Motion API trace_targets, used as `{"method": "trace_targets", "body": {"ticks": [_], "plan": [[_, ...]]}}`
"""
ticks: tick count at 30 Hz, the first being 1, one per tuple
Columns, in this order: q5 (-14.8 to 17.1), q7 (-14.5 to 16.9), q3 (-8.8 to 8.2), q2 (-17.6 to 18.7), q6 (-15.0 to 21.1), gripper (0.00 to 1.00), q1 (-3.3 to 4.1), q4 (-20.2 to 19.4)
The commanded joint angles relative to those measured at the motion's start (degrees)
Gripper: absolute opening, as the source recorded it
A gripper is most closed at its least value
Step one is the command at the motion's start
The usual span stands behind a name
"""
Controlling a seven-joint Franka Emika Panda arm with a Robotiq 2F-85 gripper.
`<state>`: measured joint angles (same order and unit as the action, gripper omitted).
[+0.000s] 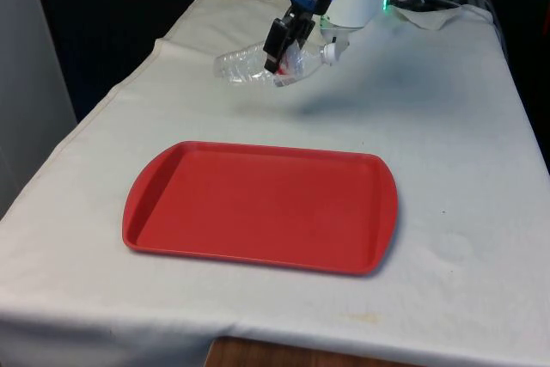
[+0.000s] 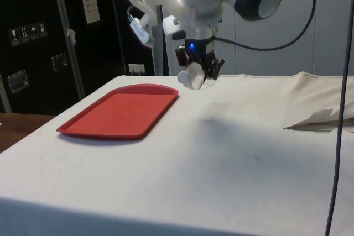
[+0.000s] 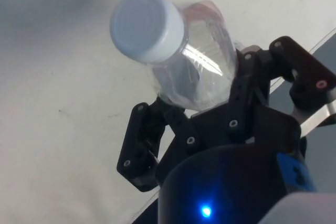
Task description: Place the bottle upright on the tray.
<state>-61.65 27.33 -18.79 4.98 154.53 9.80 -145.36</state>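
Front view: your black two-finger gripper (image 1: 288, 40) is clamped on the clear plastic bottle (image 1: 258, 64), held sideways in the air at 12 o'clock from the red rectangular tray (image 1: 258, 208).

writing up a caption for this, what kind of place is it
Probably a robot lab or test room, not a home: a white arm's pincer holds a clear bottle above a cloth-covered table bearing a red tray, with dark equipment cabinets behind.

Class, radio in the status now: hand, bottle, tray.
Black two-finger hand shut on clear plastic bottle, held sideways above the cloth. Red plastic tray bare. Nothing between.
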Motion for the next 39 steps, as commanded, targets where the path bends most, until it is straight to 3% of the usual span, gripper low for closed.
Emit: {"method": "trace_targets", "body": {"ticks": [1, 8, 9, 10, 15, 17, 20, 24, 26, 35, 36, 37, 39], "plan": [[1.5, 0.9, 0.06, -0.3, 0.6, 0.35, -0.17, -0.2], [4.1, 2.5, -0.17, -2.2, 0.1, 0.35, -0.23, -0.1], [2.8, 1.2, -0.17, -1.8, -0.1, 0.35, 0.00, 0.3], [4.4, 2.9, -0.23, -2.5, -0.1, 0.35, -0.23, 0.0], [6.7, 5.4, -0.57, -4.9, -1.9, 0.35, 0.00, 0.4], [5.9, 4.8, -0.57, -5.2, -1.8, 0.35, 0.00, 0.7], [8.3, 7.3, -0.57, -7.0, -3.6, 0.35, 0.06, 0.9], [9.6, 8.9, -0.63, -8.4, -4.9, 0.35, 0.11, 1.4], [8.8, 8.3, -0.57, -8.6, -5.0, 0.35, 0.00, 1.7], [12.5, 12.5, -0.63, -11.9, -8.9, 0.35, 0.23, 3.7], [11.4, 11.5, -0.57, -11.6, -8.4, 0.35, 0.06, 3.6], [13.1, 13.2, -0.57, -12.5, -9.7, 0.35, 0.23, 4.1], [13.5, 13.8, -0.57, -13.0, -10.4, 0.35, 0.29, 4.6]]}}
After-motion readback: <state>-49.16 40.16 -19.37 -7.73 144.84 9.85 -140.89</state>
